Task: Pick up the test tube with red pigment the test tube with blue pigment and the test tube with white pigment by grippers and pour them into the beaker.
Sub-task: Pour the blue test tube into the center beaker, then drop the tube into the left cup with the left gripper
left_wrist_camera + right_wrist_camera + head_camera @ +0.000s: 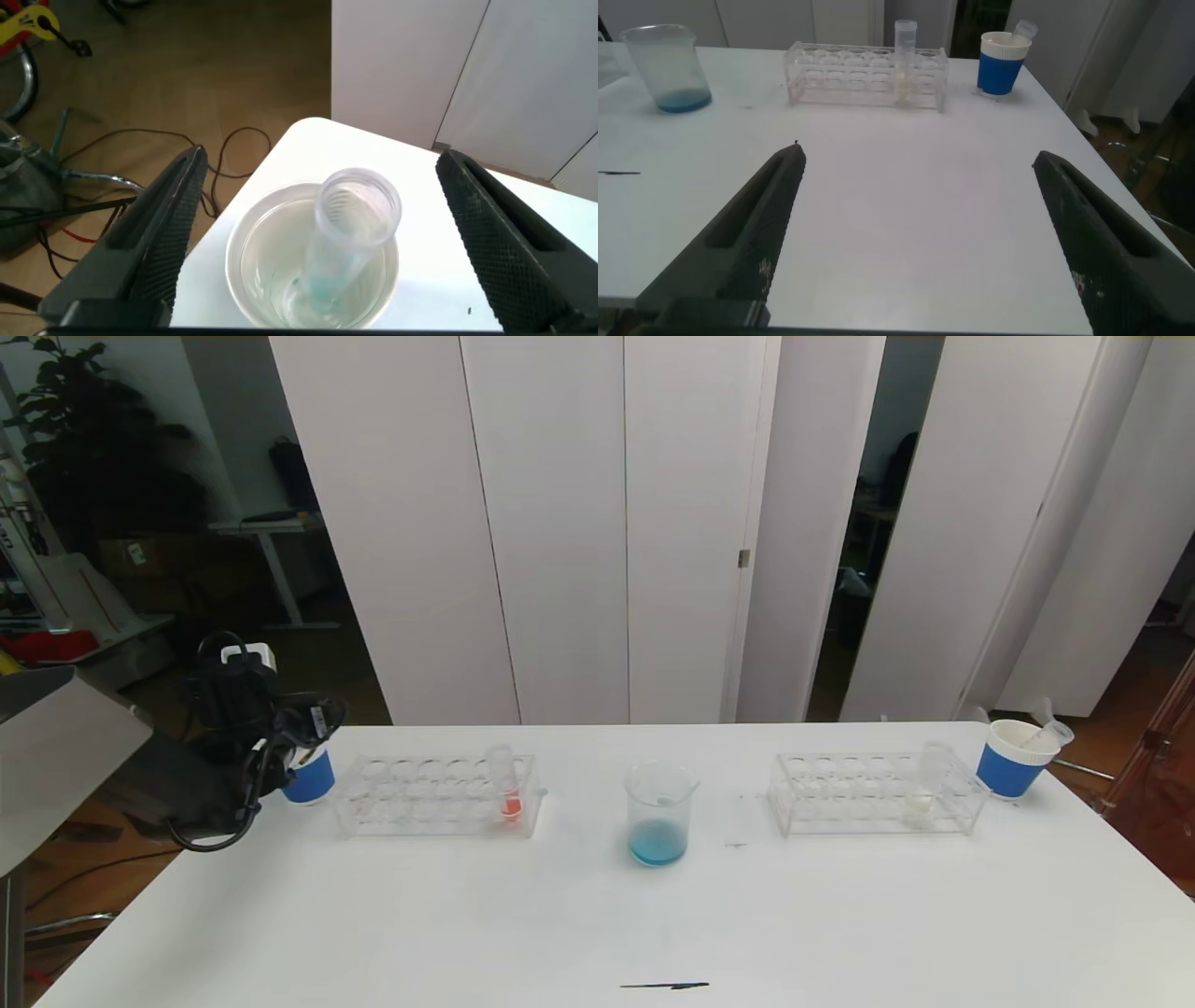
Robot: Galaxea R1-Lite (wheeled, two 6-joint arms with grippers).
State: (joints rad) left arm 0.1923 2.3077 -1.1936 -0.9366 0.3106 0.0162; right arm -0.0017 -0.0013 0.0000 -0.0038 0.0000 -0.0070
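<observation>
Two racks [437,795] | two cups [1015,759] | one beaker [659,814] | both grippers' [322,233] jaws wide, empty

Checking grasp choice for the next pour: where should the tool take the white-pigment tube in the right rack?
Grip the test tube with white pigment on its clear upper part, coming down from above: it stands upright in the right rack, whose frame encloses its lower end.

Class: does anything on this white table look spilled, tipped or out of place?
Nothing looks spilled. One oddity: a clear plastic test tube with a blue trace leans inside the blue-and-white paper cup under the open left gripper, not in a rack.
</observation>
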